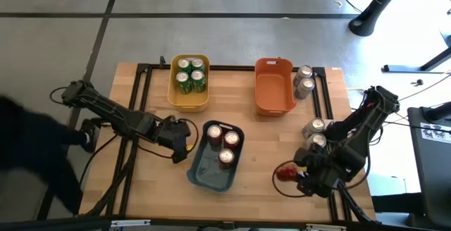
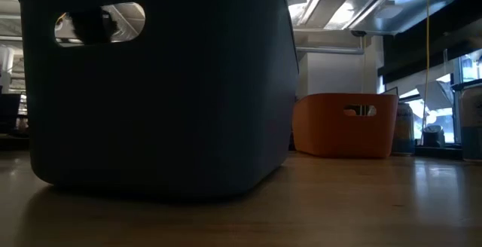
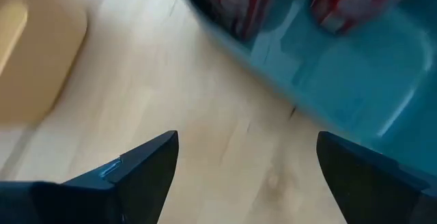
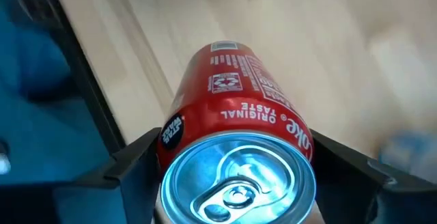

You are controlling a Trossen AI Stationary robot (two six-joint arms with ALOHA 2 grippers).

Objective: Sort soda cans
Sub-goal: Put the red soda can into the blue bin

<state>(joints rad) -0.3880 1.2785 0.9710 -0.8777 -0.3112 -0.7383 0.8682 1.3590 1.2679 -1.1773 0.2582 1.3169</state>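
Leftmost, the left gripper point(image 1: 189, 144) is held open and empty just beside the blue bin point(image 1: 204, 173), its fingers point(image 3: 130, 173) spread above bare wood. Three red cans point(image 1: 223, 142) are seen in that bin, four green cans point(image 1: 191, 74) in the yellow bin point(image 1: 188, 102). Between the right gripper's point(image 1: 285, 174) fingers point(image 4: 130, 166) a fourth red can point(image 4: 235, 132) is gripped. Silver cans point(image 1: 304, 80) stand beside the orange bin point(image 1: 272, 103).
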